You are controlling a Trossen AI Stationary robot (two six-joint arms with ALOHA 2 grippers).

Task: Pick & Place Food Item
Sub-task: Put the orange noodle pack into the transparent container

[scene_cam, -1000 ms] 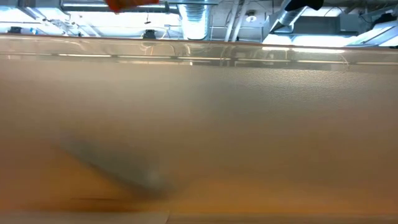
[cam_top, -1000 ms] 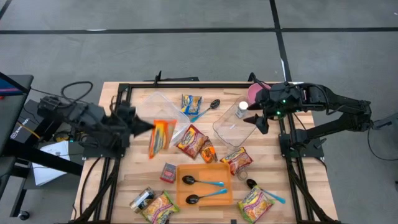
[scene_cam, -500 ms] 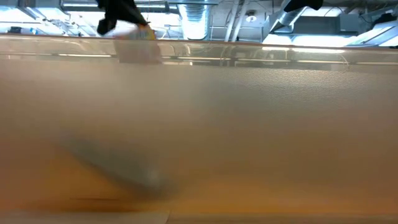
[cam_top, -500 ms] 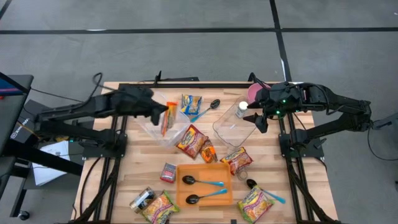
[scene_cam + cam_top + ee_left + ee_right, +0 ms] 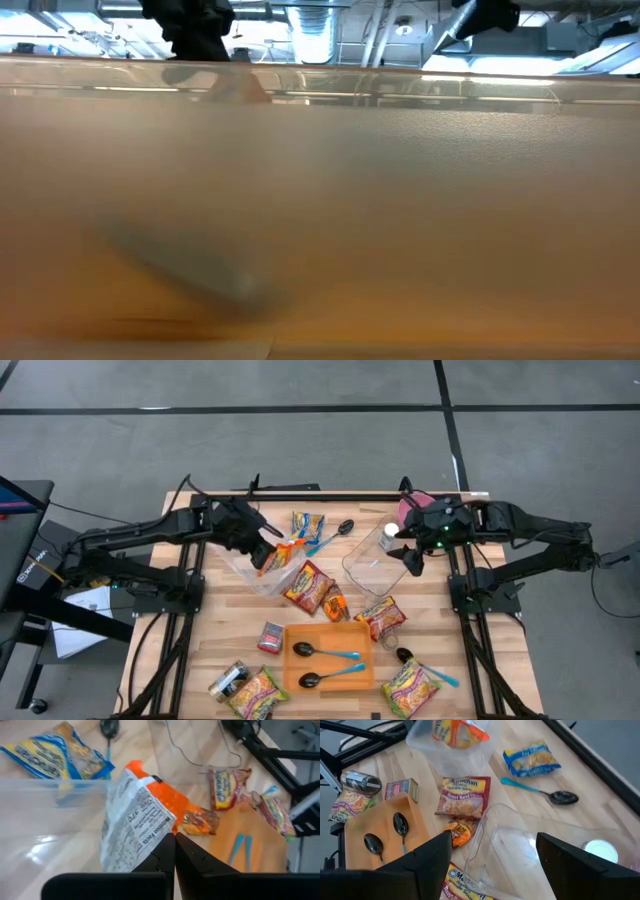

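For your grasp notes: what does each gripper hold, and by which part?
Left gripper pinches the orange packet by one edge. Right gripper is open, holding nothing.

L gripper w/ the orange snack packet is now further right & toward the far side vs 1 s ago, over the clear container at far left-centre. Packet now sits lower, above the container, no longer upright as 0.5 s ago. R arm dips slightly.
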